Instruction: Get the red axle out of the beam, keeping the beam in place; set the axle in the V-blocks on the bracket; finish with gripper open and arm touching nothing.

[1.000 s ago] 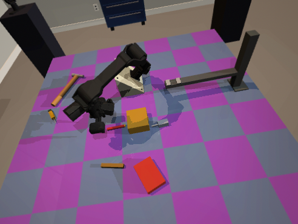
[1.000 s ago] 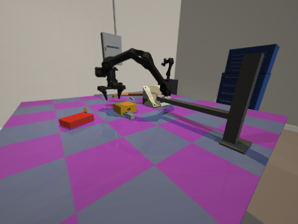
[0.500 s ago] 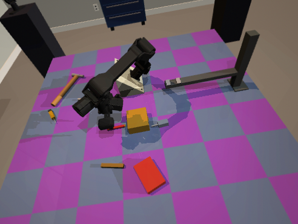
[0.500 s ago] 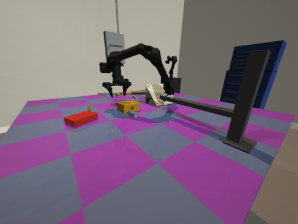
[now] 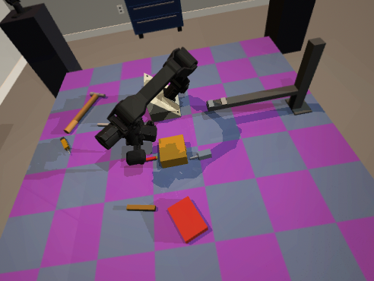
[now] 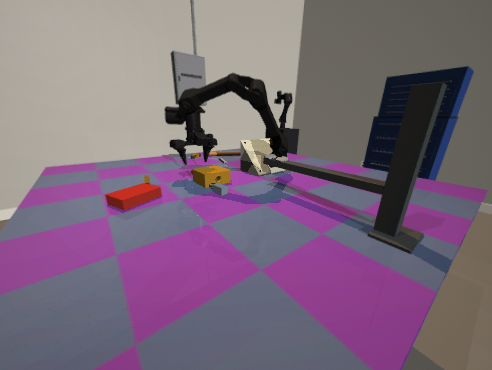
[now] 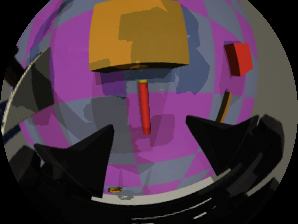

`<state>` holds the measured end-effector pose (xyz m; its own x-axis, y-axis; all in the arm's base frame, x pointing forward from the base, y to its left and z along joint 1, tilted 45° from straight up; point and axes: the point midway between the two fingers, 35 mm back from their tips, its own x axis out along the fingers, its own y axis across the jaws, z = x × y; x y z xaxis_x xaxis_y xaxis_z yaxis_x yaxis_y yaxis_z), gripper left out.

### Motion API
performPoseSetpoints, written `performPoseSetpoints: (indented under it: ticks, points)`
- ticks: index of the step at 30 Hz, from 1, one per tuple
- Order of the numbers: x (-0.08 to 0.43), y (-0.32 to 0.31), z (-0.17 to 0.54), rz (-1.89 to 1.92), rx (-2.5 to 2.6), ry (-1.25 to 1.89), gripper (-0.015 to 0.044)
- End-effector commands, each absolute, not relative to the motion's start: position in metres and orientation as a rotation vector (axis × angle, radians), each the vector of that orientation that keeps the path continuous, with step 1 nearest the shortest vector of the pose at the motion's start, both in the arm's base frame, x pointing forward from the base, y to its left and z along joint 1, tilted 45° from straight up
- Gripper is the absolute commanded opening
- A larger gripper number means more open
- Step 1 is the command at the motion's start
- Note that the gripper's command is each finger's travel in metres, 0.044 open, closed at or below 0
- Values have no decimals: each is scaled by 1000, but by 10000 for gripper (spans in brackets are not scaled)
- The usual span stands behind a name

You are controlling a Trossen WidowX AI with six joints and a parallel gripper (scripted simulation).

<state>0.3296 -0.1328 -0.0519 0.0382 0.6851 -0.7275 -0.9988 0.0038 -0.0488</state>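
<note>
Near the left edge of the tabletop, seen from above, lie a hammer (image 5: 81,115) (image 6: 225,153) and a small yellow tool (image 5: 64,143) (image 6: 195,156) (image 7: 115,190), both outside the job. Rightward from them, the gripper (image 5: 141,146) (image 6: 195,162) (image 7: 150,123) hangs above the surface with its fingers spread about as wide as they go and nothing between them. Under it, left of centre, the red axle (image 5: 151,159) (image 7: 144,107) lies on the tabletop, its yellow-tipped end just short of the orange beam (image 5: 172,148) (image 6: 207,176) (image 7: 140,32). So the pulling-out looks done, and picking the axle up seems the step in hand: the fingers should come down either side of it, close, and lift straight, without nudging the beam. Just right of the beam sits a grey piece (image 5: 205,154) (image 6: 220,189); toward the near edge lies a red block (image 5: 188,219) (image 6: 133,196) (image 7: 241,59). Farther right, the pale V-blocks (image 5: 217,102) (image 6: 272,158) wait on the free end of the dark bracket (image 5: 262,96) (image 6: 335,176), whose post stands by the right edge; the axle will likely need levelling and lining up there. No brand or label is readable; the dark strip on the wall cabinet (image 6: 189,75) is too small to make out.
</note>
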Motion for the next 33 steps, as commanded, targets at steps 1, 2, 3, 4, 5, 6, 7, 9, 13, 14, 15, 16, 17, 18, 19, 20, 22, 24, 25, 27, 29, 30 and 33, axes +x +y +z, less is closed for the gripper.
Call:
performPoseSetpoints:
  ticks: [1,2,3,4,5,6,7,9,13,14,15,16,17,18,19,20,22,24,25,27,29,30,33]
  points:
    - [328,-127,-57,1451,-655,602,440]
    - [328,-126,-58,1451,-655,602,440]
    - [328,-125,-60,1451,-655,602,440]
    - [329,-124,-61,1451,-655,602,440]
    - [329,-123,-62,1451,-655,602,440]
    - [329,-122,-63,1451,-655,602,440]
    - [329,-121,-64,1451,-655,602,440]
    - [329,-118,-67,1451,-655,601,440]
    - [329,-114,-71,1451,-655,601,440]
    - [329,-113,-73,1451,-655,601,440]
    - [329,-111,-74,1451,-655,601,440]
    - [329,-110,-75,1451,-655,601,440]
    - [329,-109,-76,1451,-655,601,440]
    - [329,-108,-77,1451,-655,601,440]
    - [329,-107,-78,1451,-655,600,440]
    - [329,-106,-79,1451,-654,600,440]
    - [329,-103,-82,1451,-654,600,440]
    - [329,-101,-84,1451,-654,600,440]
    - [329,-100,-85,1451,-654,600,440]
    - [329,-97,-87,1452,-654,599,440]
    - [329,-96,-89,1452,-654,599,440]
    - [329,-96,-89,1452,-654,599,440]
    - [329,-96,-89,1452,-654,599,440]
